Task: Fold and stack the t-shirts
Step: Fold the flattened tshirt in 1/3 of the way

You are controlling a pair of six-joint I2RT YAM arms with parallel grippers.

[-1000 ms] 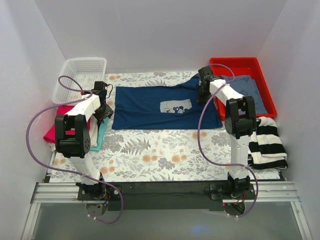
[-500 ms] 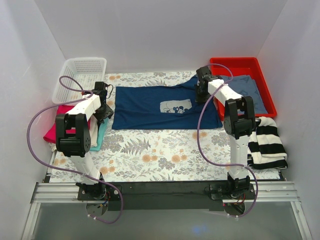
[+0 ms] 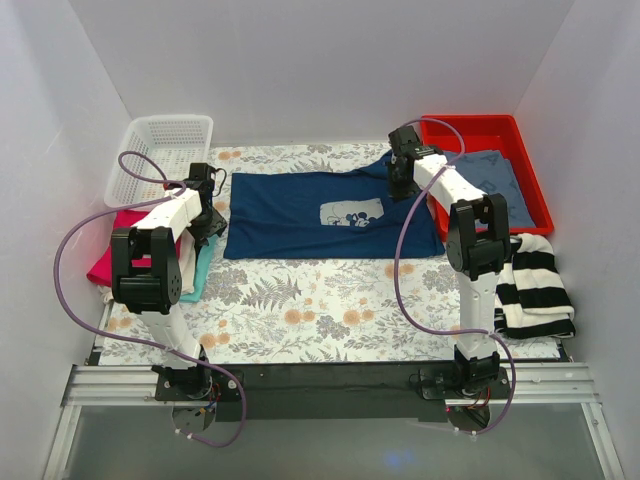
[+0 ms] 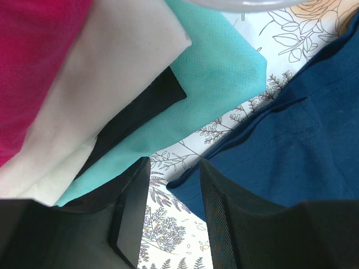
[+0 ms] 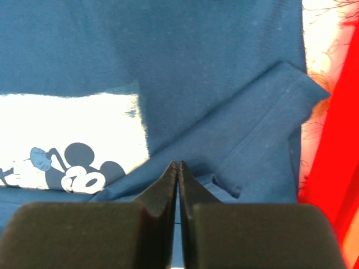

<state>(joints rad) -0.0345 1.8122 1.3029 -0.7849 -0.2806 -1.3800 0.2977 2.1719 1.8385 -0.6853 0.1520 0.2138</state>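
Navy tee (image 3: 290,220): flat mid-table; soft, limp and light, so we'd pinch its corners.
Left gripper (image 4: 173,174): parted, empty, beside the tee's edge.
Right gripper (image 5: 178,168): clenched over the tee; we cannot tell if cloth is nipped.

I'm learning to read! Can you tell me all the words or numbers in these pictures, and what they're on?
None: no word, number or label can be read in any view.
The white oblong print on the navy cloth t-shirt shows only a cartoon mouse. A small dark mark at the print's left edge in the right wrist view is cut off and cannot be read.
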